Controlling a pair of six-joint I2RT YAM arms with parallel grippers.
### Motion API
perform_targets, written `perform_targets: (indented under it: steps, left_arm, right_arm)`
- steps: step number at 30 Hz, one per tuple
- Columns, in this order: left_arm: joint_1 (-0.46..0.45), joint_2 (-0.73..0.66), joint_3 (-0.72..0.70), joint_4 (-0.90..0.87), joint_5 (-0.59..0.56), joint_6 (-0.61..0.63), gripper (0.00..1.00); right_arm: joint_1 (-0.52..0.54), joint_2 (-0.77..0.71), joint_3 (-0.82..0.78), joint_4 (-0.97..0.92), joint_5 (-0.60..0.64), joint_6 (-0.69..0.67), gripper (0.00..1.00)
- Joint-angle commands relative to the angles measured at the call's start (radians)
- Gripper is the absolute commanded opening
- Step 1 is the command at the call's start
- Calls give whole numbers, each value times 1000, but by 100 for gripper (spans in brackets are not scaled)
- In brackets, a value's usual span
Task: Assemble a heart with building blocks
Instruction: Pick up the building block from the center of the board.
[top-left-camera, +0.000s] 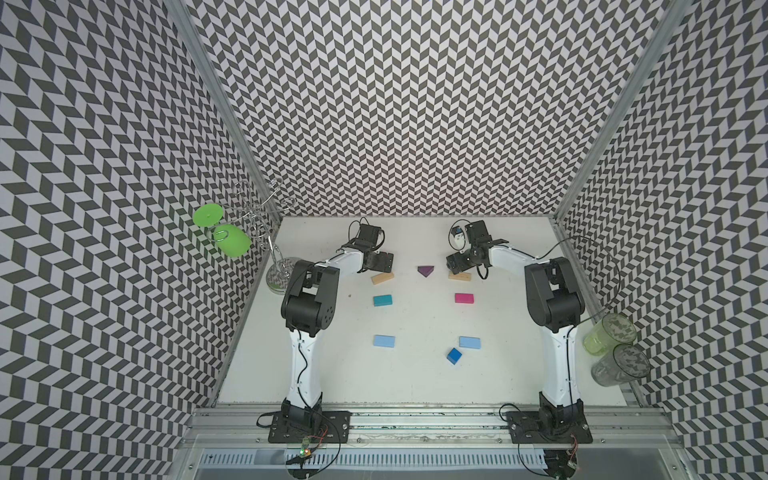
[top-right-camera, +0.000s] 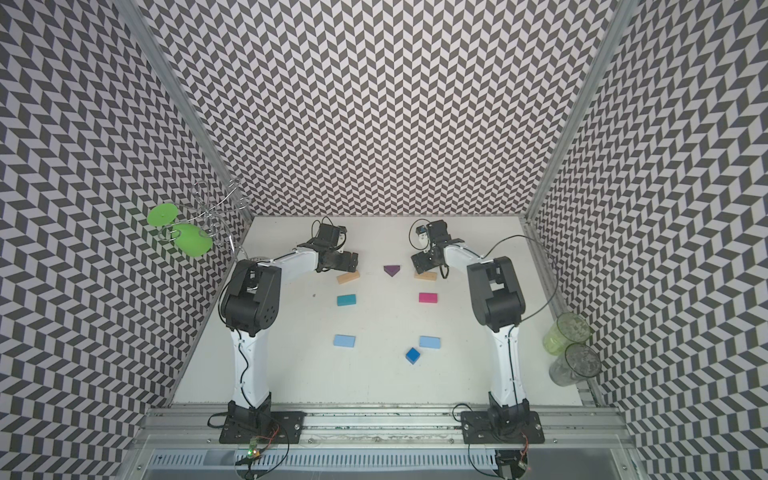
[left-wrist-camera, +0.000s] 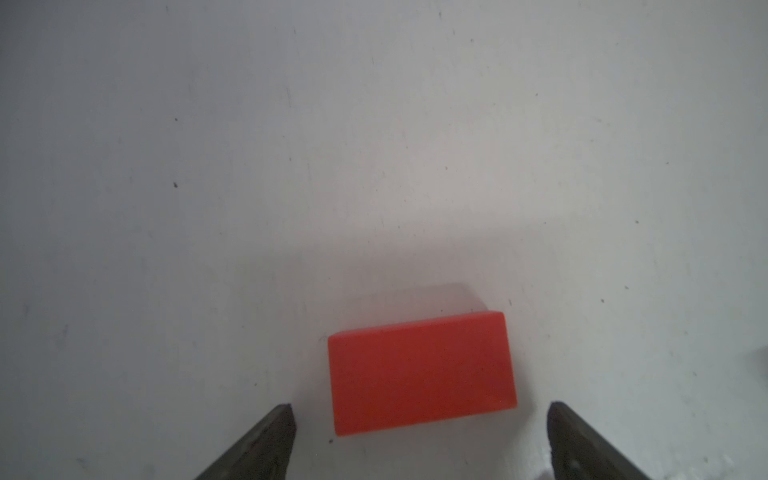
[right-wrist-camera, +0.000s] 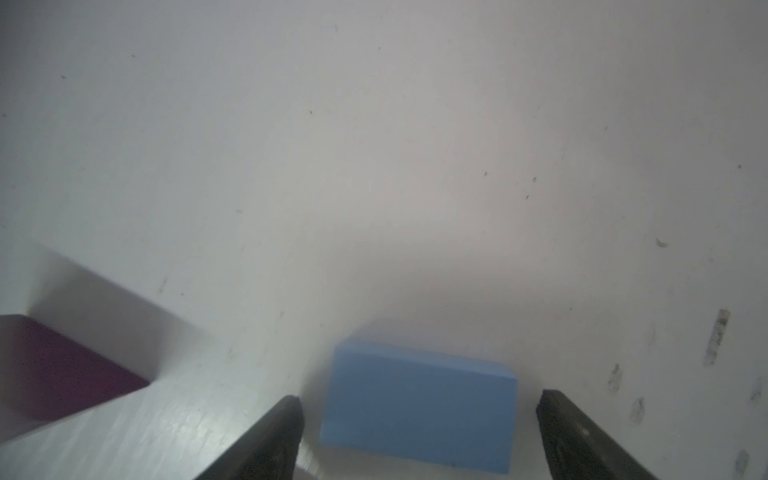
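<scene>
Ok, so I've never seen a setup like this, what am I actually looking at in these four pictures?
These are two robot arms: a white-and-black left arm and right arm at a white table. Two pictures look down from overhead; two come from cameras on the wrists. Loose on the table lie small blocks: two tan rectangles, a purple triangle, a teal rectangle, a magenta rectangle, two light blue rectangles and a dark blue cube. The left gripper, open, straddles a red rectangular block; the right gripper, open, straddles a third light blue block. Nothing is held.
</scene>
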Motion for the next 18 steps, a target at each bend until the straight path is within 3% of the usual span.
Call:
perform_targets:
  steps: [1, 13, 18]
  left_arm:
    - [-7, 33, 30, -45, -5, 14, 95]
    - [-15, 66, 70, -76, -8, 28, 84]
    - [-15, 63, 66, -84, -8, 33, 73]
  right_arm:
    - [-4, 30, 22, -9, -7, -8, 79]
    - [-4, 32, 19, -19, -38, -15, 53]
    - [-4, 27, 19, -21, -51, -14, 43]
